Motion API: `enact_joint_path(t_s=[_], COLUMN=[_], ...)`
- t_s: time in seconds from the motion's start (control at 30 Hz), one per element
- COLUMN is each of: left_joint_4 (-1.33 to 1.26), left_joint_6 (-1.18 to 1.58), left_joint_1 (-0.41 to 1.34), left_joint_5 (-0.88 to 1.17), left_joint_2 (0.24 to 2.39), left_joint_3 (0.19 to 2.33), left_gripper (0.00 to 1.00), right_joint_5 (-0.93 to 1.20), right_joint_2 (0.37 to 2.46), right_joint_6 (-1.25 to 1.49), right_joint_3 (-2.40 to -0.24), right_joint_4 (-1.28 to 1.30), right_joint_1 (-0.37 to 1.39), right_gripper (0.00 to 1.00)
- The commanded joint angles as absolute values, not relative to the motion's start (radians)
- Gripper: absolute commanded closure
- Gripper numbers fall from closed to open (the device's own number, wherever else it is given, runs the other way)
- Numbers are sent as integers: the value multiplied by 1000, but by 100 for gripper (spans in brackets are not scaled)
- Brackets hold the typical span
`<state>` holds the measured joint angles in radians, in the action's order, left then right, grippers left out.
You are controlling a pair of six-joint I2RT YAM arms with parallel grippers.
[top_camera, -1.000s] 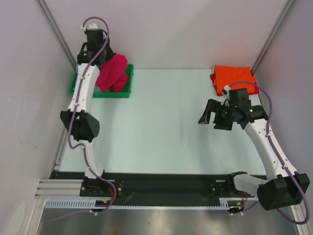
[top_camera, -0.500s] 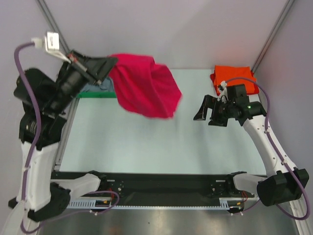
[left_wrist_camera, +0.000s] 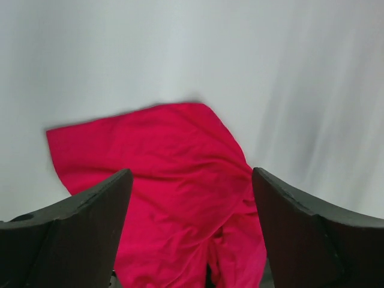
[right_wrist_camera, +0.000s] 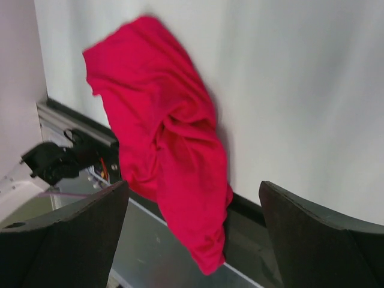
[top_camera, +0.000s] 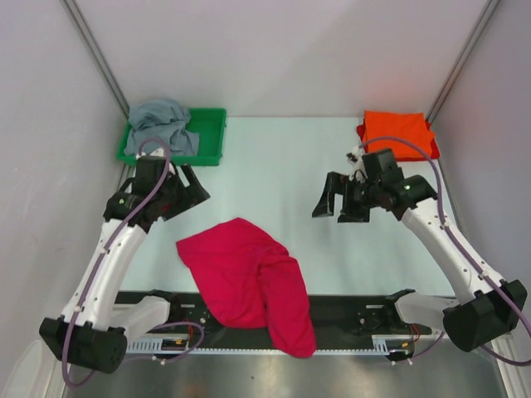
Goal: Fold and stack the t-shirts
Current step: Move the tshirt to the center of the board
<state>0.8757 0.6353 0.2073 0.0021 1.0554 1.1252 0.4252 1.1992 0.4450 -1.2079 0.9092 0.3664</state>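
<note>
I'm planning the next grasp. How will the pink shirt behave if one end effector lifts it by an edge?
Probably floppy: the pink shirt lies rumpled in soft folds, so it would likely hang and sag rather than hold shape. Pushing would probably bunch it up, and since one end drapes over the table's near edge, it might slide off.

— What kind of place is this?
— A robot lab. See, a left arm (top_camera: pixel 112 257) and a right arm (top_camera: pixel 440 240) are bolted to a black rail (top_camera: pixel 348 303) by a pale table (top_camera: pixel 265 166), with bare white walls (top_camera: pixel 274 50) and metal posts (top_camera: pixel 94 50) around.
</note>
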Motion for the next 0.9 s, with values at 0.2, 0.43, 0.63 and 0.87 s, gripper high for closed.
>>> enact_joint_path(t_s=[0.2,0.43,0.63,0.87], left_joint_4=[910,850,880,934], left_joint_6=[716,801,788,784], left_joint_1=[569,739,741,739], left_joint_5=[3,-8,-75,-113], left_joint_2=[874,991,933,865], left_joint_3=[959,798,859,894], left_gripper=[18,32,33,33], right_joint_5=[454,370,316,327], right_joint_2=[1282,1390,1479,1545], right_joint_6=[491,598,627,653], right_joint_3=[-996,-822,-818,-808], right_joint_4=[885,686,592,486], right_joint_1=[781,925,928,928], right_gripper=[11,21,34,69])
